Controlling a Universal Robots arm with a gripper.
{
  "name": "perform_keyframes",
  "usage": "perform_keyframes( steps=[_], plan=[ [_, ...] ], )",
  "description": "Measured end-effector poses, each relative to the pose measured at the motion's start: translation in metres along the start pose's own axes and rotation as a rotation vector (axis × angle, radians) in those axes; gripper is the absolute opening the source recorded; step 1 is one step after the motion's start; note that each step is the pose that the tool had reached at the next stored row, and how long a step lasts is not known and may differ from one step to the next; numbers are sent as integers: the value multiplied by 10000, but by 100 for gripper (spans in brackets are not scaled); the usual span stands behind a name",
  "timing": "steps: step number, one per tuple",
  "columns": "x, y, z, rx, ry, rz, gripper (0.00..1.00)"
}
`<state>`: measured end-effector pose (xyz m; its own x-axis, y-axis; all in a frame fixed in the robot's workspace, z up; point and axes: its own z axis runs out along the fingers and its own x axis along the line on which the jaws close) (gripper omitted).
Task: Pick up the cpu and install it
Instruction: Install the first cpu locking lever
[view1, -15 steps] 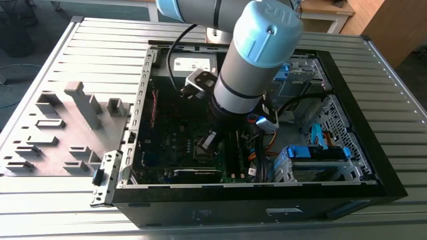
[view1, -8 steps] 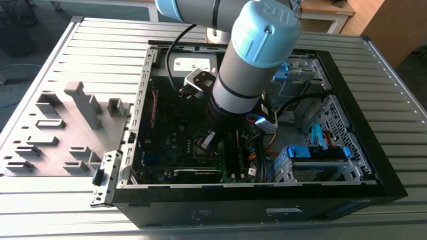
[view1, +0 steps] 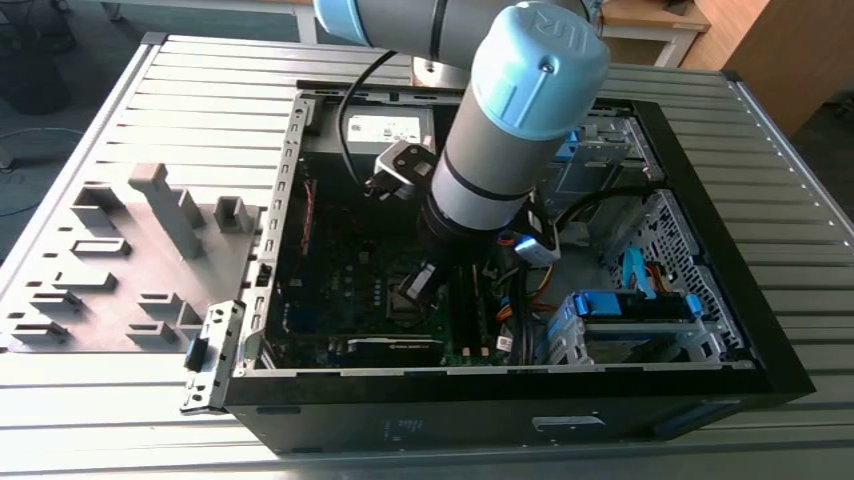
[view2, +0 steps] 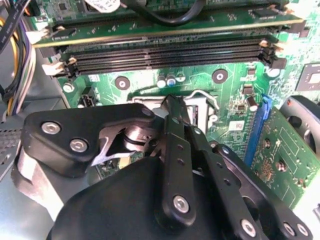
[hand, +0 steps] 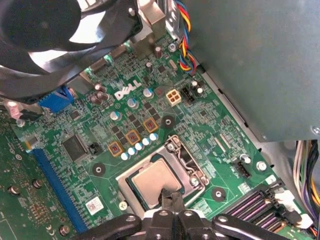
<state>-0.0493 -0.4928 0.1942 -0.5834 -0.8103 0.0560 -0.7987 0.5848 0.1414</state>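
The cpu (hand: 152, 181), a small square chip with a pale silver-grey top, lies flat inside the dark metal-framed socket (hand: 186, 156) on the green motherboard (hand: 75, 120). My gripper (hand: 172, 196) is shut, its two narrow fingertips pressed together over the chip's near edge; whether they touch it I cannot tell. In the second wrist view the black linkage of the gripper (view2: 172, 106) covers most of the socket (view2: 202, 107). In the exterior view the arm reaches down into the open computer case (view1: 747, 340), with the gripper (view1: 407, 292) low over the board.
Long memory slots (view2: 170, 56) run beside the socket. A black fan (hand: 45, 35) stands close by. The power-supply box (view1: 387, 128) sits at the case's far end, blue drive brackets (view1: 627, 305) at the exterior view's right. A grey fixture tray (view1: 120, 260) lies outside.
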Motion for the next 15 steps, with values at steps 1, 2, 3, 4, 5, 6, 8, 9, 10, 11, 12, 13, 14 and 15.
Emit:
perform_keyframes(
  steps=[1, 2, 3, 4, 5, 6, 8, 9, 10, 11, 12, 13, 14, 15],
  plan=[
    [0, -2, 2, 1, 0, 8, 11],
    [0, -2, 3, 2, 2, 10, 11],
    [0, -3, 4, 3, 4, 13, 11],
    [0, -4, 7, 3, 2, 16, 11],
    [1, -5, 11, 3, 2, 20, 11],
    [2, -6, 16, 3, 2, 25, 11],
    [4, -11, 22, 5, 2, 34, 11],
    [5, -14, 24, 7, 5, 37, 11],
    [4, -19, 24, 11, 11, 40, 11],
    [4, -25, 24, 15, 17, 43, 11],
    [4, -32, 23, 21, 25, 47, 11],
    [4, -39, 23, 26, 31, 49, 11],
    [4, -46, 22, 30, 37, 51, 11],
    [6, -52, 23, 34, 42, 53, 11]
  ],
)
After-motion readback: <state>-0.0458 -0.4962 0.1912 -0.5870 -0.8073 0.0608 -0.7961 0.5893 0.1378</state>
